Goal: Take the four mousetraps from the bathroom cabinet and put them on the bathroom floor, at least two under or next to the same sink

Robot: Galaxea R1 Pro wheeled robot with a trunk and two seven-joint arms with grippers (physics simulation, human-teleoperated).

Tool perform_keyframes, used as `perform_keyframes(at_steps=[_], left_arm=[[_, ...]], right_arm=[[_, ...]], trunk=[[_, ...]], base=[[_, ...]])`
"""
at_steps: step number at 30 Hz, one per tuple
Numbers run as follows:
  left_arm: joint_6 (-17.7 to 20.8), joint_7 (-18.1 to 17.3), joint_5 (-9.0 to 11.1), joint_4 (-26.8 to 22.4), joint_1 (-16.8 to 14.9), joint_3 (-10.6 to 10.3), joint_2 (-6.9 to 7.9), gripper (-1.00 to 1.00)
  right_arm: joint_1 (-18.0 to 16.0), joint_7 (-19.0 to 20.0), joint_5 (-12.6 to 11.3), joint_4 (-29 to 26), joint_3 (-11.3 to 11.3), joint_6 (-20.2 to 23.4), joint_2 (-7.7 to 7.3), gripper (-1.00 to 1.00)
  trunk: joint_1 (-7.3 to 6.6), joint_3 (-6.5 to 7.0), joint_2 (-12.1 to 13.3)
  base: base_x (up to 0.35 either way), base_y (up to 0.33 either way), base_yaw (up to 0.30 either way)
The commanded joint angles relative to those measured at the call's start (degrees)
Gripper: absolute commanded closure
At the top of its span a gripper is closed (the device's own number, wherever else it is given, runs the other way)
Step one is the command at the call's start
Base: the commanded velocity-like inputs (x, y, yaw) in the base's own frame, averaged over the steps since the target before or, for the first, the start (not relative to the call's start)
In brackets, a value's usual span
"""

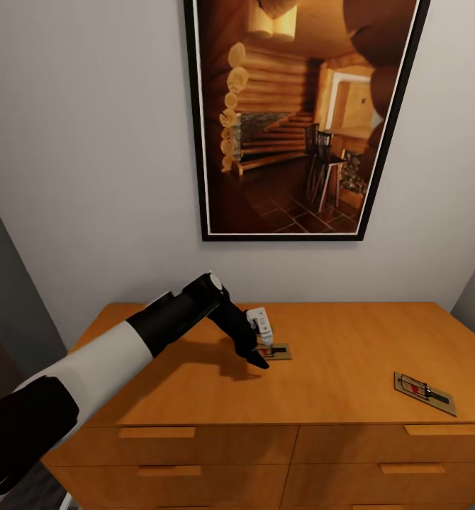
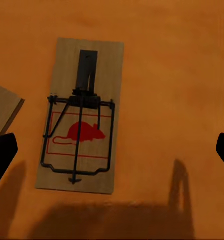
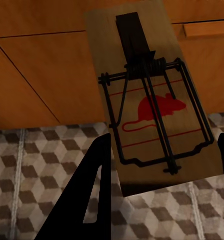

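1. Left gripper (image 1: 260,354) spread wide, released, poised over a mousetrap (image 2: 80,116) on the cabinet (image 1: 337,340) top; red mouse print, no legible writing
2. Second trap (image 1: 425,393) lies far right
3. Right gripper (image 3: 164,165) grasping a third trap (image 3: 152,105) above the bathroom floor (image 3: 36,165)

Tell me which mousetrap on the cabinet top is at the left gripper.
The mousetrap near the middle, right at the left gripper. The other mousetrap lies apart, near the cabinet's front right edge, with nothing around it.
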Motion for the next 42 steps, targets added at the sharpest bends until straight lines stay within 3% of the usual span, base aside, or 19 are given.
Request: perform_keyframes(at_steps=[1,10,42], left_arm=[[0.3,-0.4,-0.4,0.2,0.0,0.1,-0.19,-1.00],[-3.7,-0.3,-0.4,2.4,0.0,0.1,-1.49,-1.00],[-4.3,-0.3,-0.4,2.8,-0.1,0.0,-1.51,-1.00]], right_arm=[[0.0,0.4,-0.7,0.0,0.4,-0.1,-0.01,1.00],[0.0,0.4,-0.7,0.0,0.4,-0.1,-0.01,1.00],[0.0,0.3,-0.7,0.0,0.3,-0.1,-0.01,1.00]], trunk=[[0.00,-0.06,0.0],[0.00,-0.06,0.0],[0.00,-0.50,0.0]], base=[[0.000,0.000,0.000],[0.000,0.000,0.000],[0.000,0.000,0.000]])
